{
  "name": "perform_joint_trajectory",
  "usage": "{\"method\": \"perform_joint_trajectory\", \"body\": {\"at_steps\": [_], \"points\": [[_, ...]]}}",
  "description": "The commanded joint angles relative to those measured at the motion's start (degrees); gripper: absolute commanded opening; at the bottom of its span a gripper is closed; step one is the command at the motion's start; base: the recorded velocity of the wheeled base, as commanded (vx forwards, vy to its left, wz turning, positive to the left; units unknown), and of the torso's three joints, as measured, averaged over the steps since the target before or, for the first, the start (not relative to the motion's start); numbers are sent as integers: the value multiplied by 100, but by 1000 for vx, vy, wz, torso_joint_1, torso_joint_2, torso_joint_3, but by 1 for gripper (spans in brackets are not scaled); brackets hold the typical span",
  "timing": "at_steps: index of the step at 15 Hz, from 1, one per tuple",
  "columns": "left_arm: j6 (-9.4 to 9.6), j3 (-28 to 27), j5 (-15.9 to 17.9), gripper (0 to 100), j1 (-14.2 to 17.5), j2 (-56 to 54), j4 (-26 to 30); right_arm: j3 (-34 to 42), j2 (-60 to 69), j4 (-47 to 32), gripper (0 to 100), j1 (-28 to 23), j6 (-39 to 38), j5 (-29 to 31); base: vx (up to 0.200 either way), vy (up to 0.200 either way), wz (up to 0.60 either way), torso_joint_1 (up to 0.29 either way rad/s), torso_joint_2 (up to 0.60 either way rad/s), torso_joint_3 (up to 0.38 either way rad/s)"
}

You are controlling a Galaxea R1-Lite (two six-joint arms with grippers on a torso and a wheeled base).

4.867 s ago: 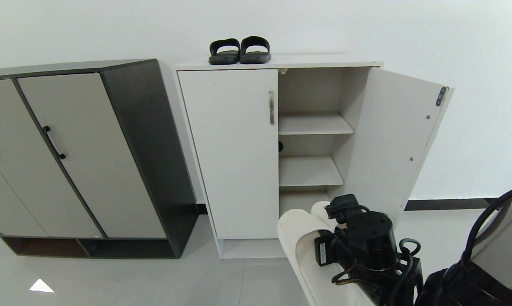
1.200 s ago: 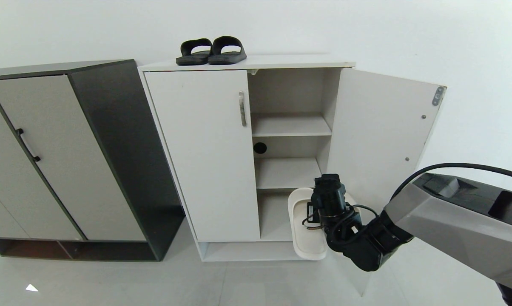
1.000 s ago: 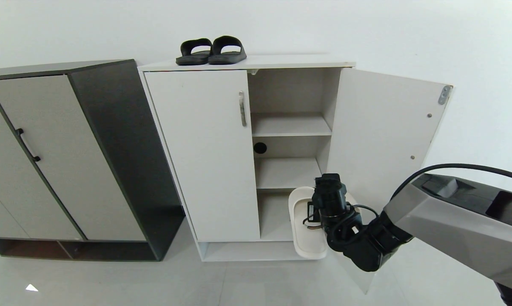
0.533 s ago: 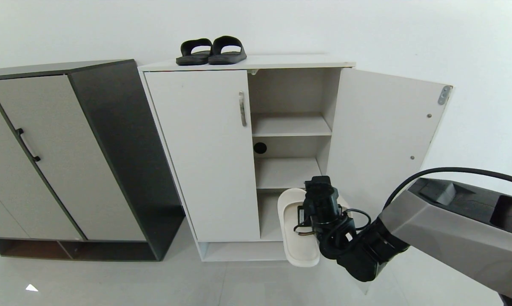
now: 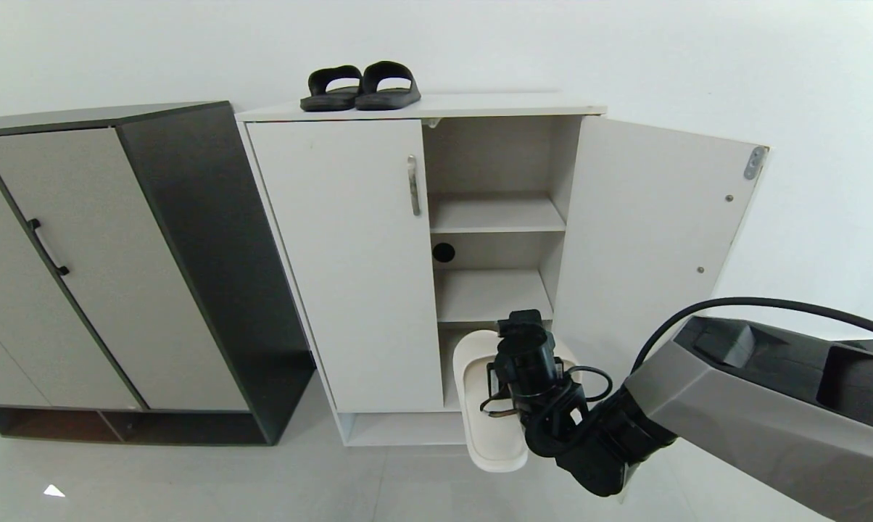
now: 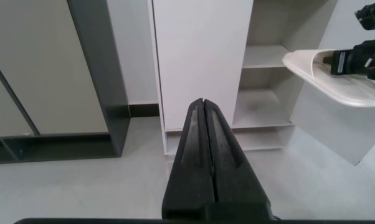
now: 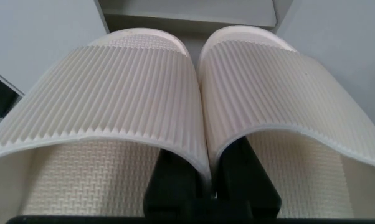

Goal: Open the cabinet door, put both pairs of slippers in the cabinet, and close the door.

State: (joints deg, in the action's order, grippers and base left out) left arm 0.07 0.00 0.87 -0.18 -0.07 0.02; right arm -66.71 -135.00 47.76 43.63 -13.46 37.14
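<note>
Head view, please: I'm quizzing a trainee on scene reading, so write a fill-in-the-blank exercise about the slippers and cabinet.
The black slippers lie on ____ of the white cabinet.
The white slippers are clamped in the jaws of the ____ arm.
The cabinet's right door stands ____.
The left gripper has its jaws ____.
Missing: top; right; open; shut.

No legible text, labels, numbers or signs in view.

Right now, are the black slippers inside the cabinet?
No, the black slippers sit on top of the white cabinet, not on its shelves.
</note>
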Motion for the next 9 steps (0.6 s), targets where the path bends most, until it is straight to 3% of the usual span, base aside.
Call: {"method": "perform_joint_trajectory", "body": {"at_steps": [1, 9], "points": [[1, 0, 1, 0, 1, 7, -2, 0, -53, 5, 0, 5, 1, 3, 0, 0, 0, 0, 0, 0], [1, -9, 10, 0, 1, 7, 15, -176, -229, -30, 0, 5, 142, -5, 0, 0, 0, 1, 0, -11]]}}
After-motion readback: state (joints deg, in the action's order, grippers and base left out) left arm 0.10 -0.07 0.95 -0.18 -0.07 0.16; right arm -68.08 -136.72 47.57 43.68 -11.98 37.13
